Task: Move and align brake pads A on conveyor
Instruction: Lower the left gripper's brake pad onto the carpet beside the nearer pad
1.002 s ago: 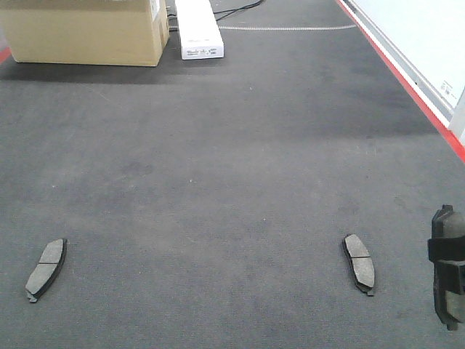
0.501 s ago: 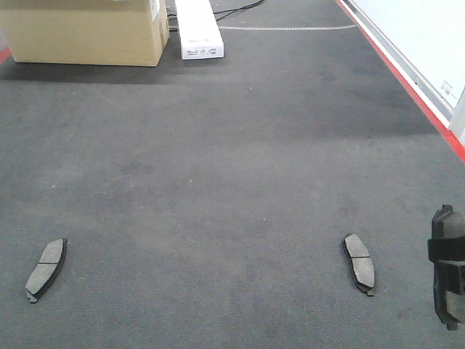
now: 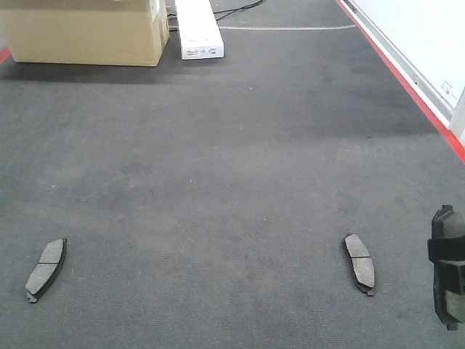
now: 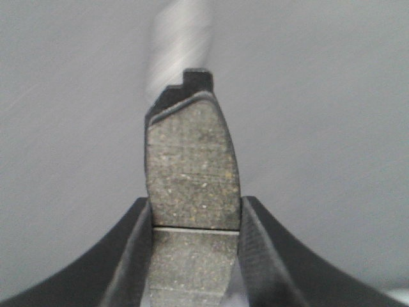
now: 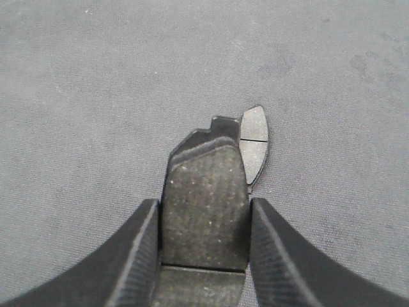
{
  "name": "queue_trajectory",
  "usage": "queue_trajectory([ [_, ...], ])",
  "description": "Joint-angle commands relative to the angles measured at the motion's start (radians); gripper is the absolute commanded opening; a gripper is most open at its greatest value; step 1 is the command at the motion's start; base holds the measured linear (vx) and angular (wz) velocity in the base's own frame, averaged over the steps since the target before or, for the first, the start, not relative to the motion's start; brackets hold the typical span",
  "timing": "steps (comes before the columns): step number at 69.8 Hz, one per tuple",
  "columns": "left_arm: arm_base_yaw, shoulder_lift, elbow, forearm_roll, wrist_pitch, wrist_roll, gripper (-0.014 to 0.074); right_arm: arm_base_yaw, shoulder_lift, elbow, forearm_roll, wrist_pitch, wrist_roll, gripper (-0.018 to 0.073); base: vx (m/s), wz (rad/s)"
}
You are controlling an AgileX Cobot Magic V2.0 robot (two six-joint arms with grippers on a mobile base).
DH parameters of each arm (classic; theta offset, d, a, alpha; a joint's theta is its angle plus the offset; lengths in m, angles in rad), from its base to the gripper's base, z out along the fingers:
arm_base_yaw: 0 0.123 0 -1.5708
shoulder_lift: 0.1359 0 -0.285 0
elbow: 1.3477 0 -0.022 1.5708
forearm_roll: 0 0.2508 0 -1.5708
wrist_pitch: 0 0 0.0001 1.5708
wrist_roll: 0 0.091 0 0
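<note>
Nothing had shifted since the earlier frames. Two brake pads already lay on the conveyor [image 3: 218,167], one at near left [image 3: 45,269], one at near right [image 3: 360,263]. Our left gripper [image 4: 195,256] pinched a third pad [image 4: 192,173] over a blurred grey surface; our right gripper [image 5: 203,256] pinched a fourth [image 5: 208,204] well above the belt, beside the near-right one. We judged half placed, both carried pads still to set down and line up.

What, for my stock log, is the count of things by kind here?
Brake pads: 4 (near-left pad, near-right pad on the conveyor; left-held pad in left fingers; right-held pad in right fingers)
Cardboard box: 1
White box: 1
Total: 6
</note>
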Motion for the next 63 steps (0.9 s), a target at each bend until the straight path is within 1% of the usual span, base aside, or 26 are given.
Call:
queue_trajectory([
  [1, 0.001, 0.055, -0.030, -0.056, -0.168, 0.019, -0.0006, -0.001, -0.004, -0.028, -0.007, -0.071, -0.007, -0.0008, 0.00, 0.00],
  [12, 0.001, 0.215, -0.030, -0.072, -0.260, 0.023, -0.0006, -0.001, -0.004, -0.028, -0.007, -0.071, -0.007, -0.0008, 0.00, 0.00],
  [16, 0.001, 0.291, -0.030, -0.072, -0.303, 0.038, -0.0006, -0.001, -0.004, -0.028, -0.007, -0.071, -0.007, -0.0008, 0.00, 0.00],
  [22, 0.001, 0.402, -0.033, -0.074, -0.364, 0.038, -0.0006, -0.001, -0.004, -0.028, -0.007, -0.071, -0.007, -0.0008, 0.00, 0.00],
  [26, 0.001, 0.463, -0.050, -0.074, -0.380, 0.038, -0.0006, -0.001, -0.004, -0.028, -0.007, -0.071, -0.007, -0.0008, 0.00, 0.00],
  [38, 0.001, 0.676, -0.190, -0.072, -0.371, 0.056, -0.0006, -0.001, -0.004, -0.028, -0.007, -0.071, -0.007, -0.0008, 0.00, 0.00],
  [46, 0.001, 0.800, -0.292, -0.081, -0.301, 0.056, -0.0006, -0.001, -0.004, -0.028, -0.007, -0.071, -0.007, -0.0008, 0.00, 0.00],
  [51, 0.001, 0.866, -0.338, -0.103, -0.265, 0.056, -0.0006, -0.001, -0.004, -0.028, -0.007, -0.071, -0.007, -0.0008, 0.00, 0.00],
  [63, 0.001, 0.948, -0.357, -0.153, -0.270, 0.054, -0.0006, -0.001, -0.004, -0.028, -0.007, -0.071, -0.007, -0.0008, 0.00, 0.00],
])
